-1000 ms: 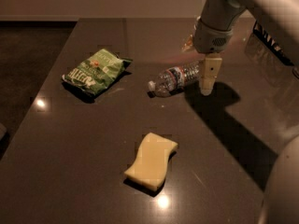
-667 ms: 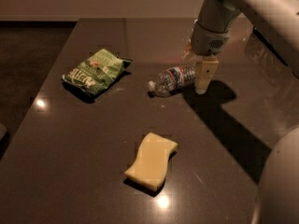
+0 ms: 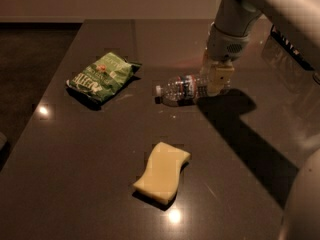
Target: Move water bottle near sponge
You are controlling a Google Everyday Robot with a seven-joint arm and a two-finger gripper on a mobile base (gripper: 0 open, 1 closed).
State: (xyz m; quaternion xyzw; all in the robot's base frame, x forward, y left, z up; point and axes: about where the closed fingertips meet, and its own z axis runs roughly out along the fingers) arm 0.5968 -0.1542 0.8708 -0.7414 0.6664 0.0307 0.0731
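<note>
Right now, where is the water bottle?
The water bottle lies on its side right of centre in the camera view, cap toward the chip bag, with the gripper at its base end and the sponge apart, nearer the camera.

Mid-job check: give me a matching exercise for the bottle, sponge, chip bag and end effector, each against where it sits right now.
Things
1. bottle
2. sponge
3. chip bag
4. end effector

Places
A. front of the table, nearest the camera
B. at the bottle's base end, right of centre
C. left side of the table
D. lying on its side mid-table, cap pointing left

Pairs: 1-D, 2-A, 3-C, 4-B
</note>
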